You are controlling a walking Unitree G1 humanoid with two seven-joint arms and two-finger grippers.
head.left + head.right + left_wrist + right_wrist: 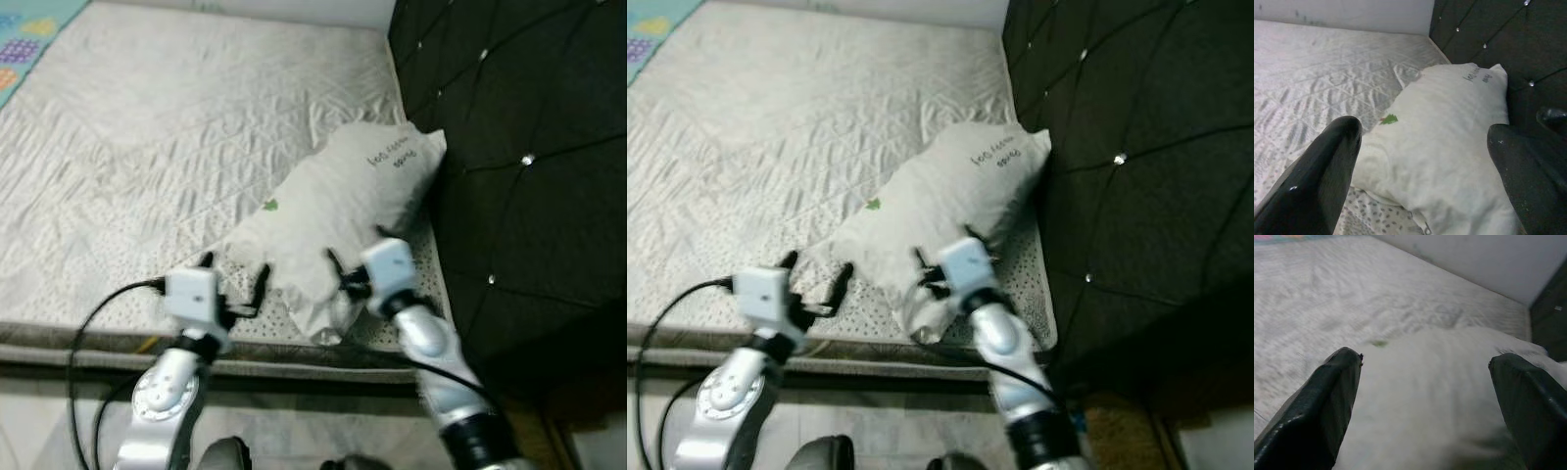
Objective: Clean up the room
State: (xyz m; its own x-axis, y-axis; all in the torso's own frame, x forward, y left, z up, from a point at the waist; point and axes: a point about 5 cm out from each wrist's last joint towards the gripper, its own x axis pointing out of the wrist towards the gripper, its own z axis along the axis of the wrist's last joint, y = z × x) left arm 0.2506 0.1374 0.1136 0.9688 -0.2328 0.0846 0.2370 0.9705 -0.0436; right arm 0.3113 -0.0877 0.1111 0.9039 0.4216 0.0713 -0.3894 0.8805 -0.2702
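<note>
The mattress (196,127) is covered in pale quilted cloth with a faint sheen, its stitched diamonds puckered and wrinkled, and along the near edge the fabric turns to a matt weave speckled with small dark dots. At about 3 o'clock from its middle lies a pillow (338,211) in soft, matt white cloth, lightly creased, bearing a small green leaf print and dark printed lettering, and at 3 o'clock beyond it stands the headboard (529,147), black tufted upholstery set with glinting studs. The left gripper (233,276) and right gripper (355,247) have smooth, glossy black plastic fingers on white plastic housings, carried by arms of brushed silvery metal.
</note>
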